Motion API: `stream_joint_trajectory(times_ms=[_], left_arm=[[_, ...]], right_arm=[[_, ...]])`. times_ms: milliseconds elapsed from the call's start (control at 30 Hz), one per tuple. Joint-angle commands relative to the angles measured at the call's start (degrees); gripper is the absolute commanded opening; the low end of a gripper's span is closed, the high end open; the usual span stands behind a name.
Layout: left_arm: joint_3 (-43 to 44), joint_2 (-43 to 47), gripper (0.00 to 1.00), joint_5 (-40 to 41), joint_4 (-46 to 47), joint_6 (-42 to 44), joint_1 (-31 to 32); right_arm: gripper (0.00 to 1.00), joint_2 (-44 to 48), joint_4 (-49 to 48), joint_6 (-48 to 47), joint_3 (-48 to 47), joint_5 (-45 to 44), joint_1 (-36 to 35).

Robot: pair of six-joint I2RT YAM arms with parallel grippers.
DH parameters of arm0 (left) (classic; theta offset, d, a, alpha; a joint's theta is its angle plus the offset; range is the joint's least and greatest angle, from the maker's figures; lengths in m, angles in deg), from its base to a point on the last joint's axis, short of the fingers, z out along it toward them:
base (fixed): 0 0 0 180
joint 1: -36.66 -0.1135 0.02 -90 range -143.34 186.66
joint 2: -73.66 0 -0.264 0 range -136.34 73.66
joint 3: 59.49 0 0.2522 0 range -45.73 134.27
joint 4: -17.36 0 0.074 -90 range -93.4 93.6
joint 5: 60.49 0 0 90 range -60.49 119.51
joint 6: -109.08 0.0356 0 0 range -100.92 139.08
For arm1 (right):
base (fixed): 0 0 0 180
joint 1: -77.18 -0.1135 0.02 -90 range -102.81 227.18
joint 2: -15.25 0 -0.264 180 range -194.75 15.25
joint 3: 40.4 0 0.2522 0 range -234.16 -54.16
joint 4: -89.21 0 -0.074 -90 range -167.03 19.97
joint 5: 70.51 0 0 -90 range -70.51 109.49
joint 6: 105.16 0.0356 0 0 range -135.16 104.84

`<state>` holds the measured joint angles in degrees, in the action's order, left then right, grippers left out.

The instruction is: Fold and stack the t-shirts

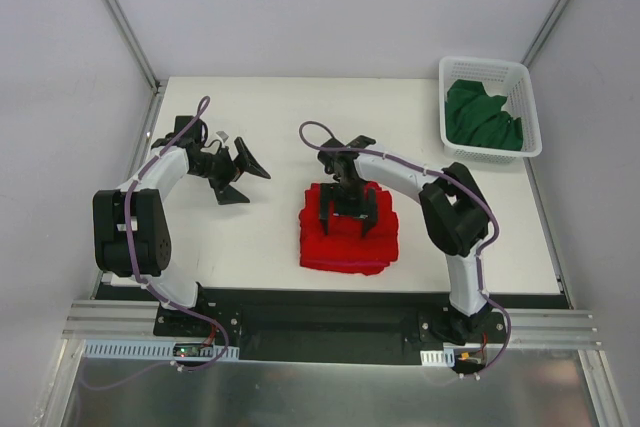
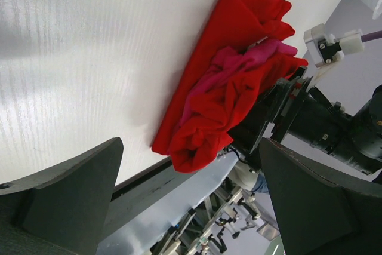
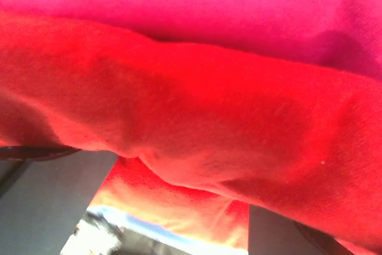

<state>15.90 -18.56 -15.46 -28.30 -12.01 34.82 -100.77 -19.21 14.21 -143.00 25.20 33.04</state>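
A bright red t-shirt (image 1: 345, 247) lies bunched in a thick fold at the table's middle front. In the left wrist view, the magenta-pink t-shirt (image 2: 230, 67) shows tucked between folds of the red t-shirt (image 2: 209, 111). My right gripper (image 1: 348, 219) is open, fingers pointing down onto the top of the red pile. Its wrist view is filled by red cloth (image 3: 209, 117), with pink cloth (image 3: 179, 4) above it. My left gripper (image 1: 245, 182) hangs open and empty to the left of the pile. The dark green t-shirt (image 1: 482, 119) lies in the basket.
The white lattice basket (image 1: 530, 112) stands at the back right corner of the white table (image 1: 250, 107). The table's front edge and the arm rail run just below the red pile. Grey walls close in both sides.
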Motion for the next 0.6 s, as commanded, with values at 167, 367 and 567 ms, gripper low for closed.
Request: stream_joint_trajectory(times_ms=[167, 367, 567], left_arm=[[-0.7, 2.1, 0.99, -1.2, 1.1, -1.4, 0.4], [-4.3, 4.1, 0.99, -0.8, 2.1, -4.0, 0.4], [-11.5, 10.7, 0.99, -3.6, 8.1, -11.3, 1.7]], right_arm=[[0.96, -0.5, 13.4, -27.0, -1.4, -0.8, 1.9], [0.96, -0.1, 16.8, -28.6, -6.7, -5.3, 2.8], [0.96, -0.3, 17.8, -27.2, -9.5, -5.4, 3.3]])
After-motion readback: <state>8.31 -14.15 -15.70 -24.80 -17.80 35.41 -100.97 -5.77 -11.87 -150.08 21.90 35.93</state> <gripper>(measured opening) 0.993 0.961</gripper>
